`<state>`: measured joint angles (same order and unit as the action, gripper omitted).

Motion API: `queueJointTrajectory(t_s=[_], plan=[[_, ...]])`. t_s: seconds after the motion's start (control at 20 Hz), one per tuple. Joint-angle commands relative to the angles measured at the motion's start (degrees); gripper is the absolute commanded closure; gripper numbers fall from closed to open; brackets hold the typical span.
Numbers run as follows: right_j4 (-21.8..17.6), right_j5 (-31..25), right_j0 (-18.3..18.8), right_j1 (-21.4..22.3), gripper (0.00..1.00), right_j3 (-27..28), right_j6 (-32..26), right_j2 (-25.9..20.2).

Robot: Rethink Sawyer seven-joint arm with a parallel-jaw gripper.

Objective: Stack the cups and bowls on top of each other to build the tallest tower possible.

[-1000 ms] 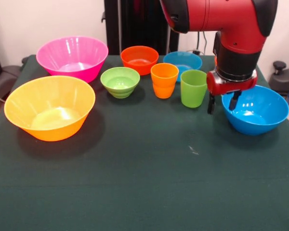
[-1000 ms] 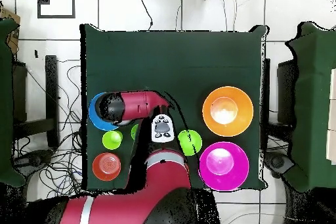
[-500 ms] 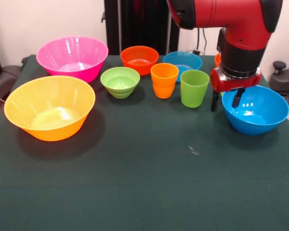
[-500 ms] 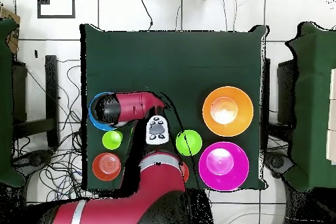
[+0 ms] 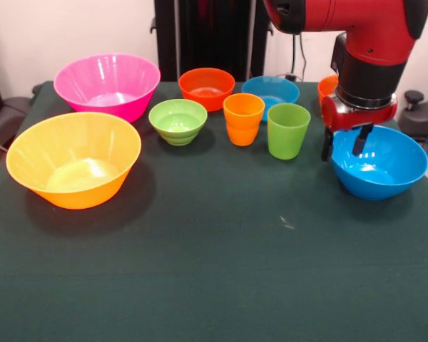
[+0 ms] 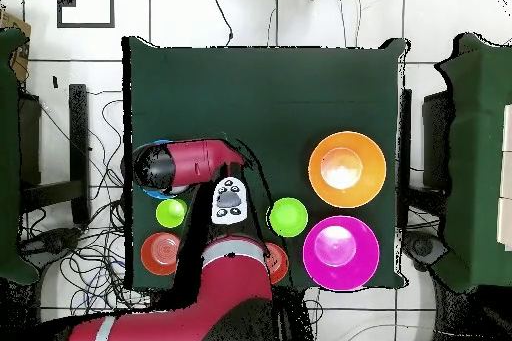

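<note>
You have no tower yet: every bowl and cup stands alone on the table (image 5: 221,271), so all the stacking is left. Your gripper (image 5: 344,144) hangs at the left rim of the medium blue bowl (image 5: 381,167), its two fingers parted and holding nothing, one finger outside the rim and one apparently over the bowl's inside, which looks like the start of a rim grasp. Just beside it stands the green cup (image 5: 287,130), then the orange cup (image 5: 243,118) and the small green bowl (image 5: 177,120). Behind them sit the small orange bowl (image 5: 207,87) and small blue bowl (image 5: 270,89). The large pink bowl (image 5: 107,84) and yellow-orange bowl (image 5: 73,158) wait well apart at the other side.
</note>
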<state>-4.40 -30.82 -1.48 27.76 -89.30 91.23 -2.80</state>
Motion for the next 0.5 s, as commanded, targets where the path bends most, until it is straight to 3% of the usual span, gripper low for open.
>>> queueJointTrajectory(t_s=[0.05,0.5], plan=[[-3.1,2.7,-0.2,-0.6,0.00,-3.8,5.4,-1.8],[-4.4,2.8,-1.5,-1.1,0.00,-2.6,5.3,0.6]])
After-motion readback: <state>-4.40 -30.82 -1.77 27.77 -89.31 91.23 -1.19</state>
